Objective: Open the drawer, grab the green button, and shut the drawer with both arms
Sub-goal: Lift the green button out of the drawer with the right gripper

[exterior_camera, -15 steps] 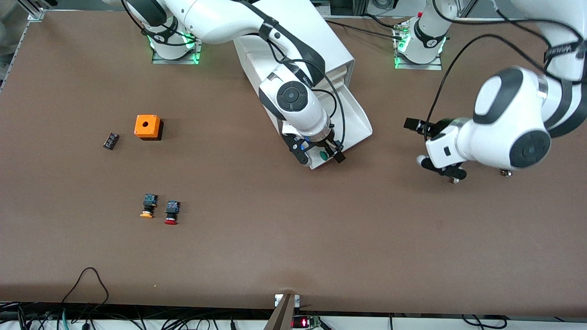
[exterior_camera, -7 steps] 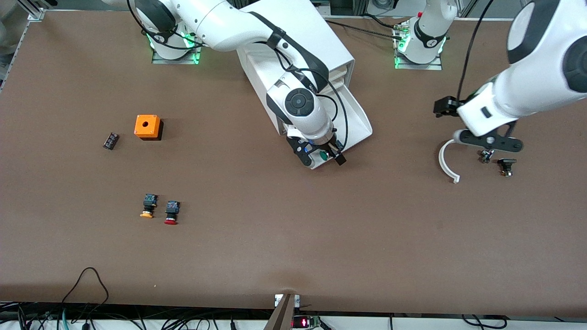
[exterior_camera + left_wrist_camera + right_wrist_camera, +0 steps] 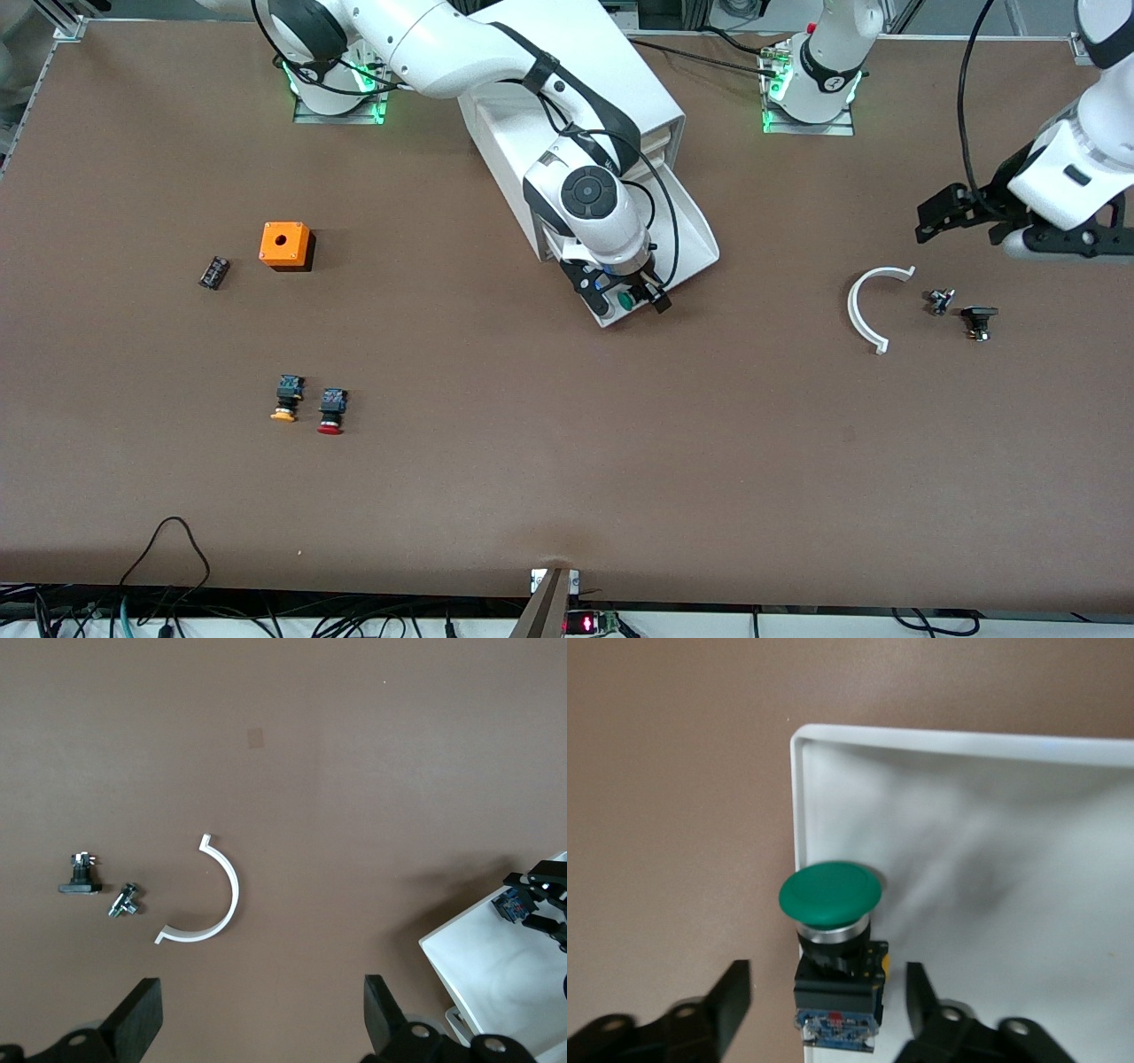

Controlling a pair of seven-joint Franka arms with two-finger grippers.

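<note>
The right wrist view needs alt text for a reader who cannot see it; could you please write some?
A small push button with a round green cap and black-and-blue boxy body lies in a corner of the open shallow white plastic drawer tray. The right gripper hangs over it, its black jaws open on either side of the body. Brown table borders the tray.

Green-capped button (image 3: 830, 895) with black-and-blue body, white drawer (image 3: 992, 859), brown table (image 3: 567, 461).

a robotics lab: bolted arm bases (image 3: 337, 89), brown test table (image 3: 567, 461), trailing cables (image 3: 168, 567)
</note>
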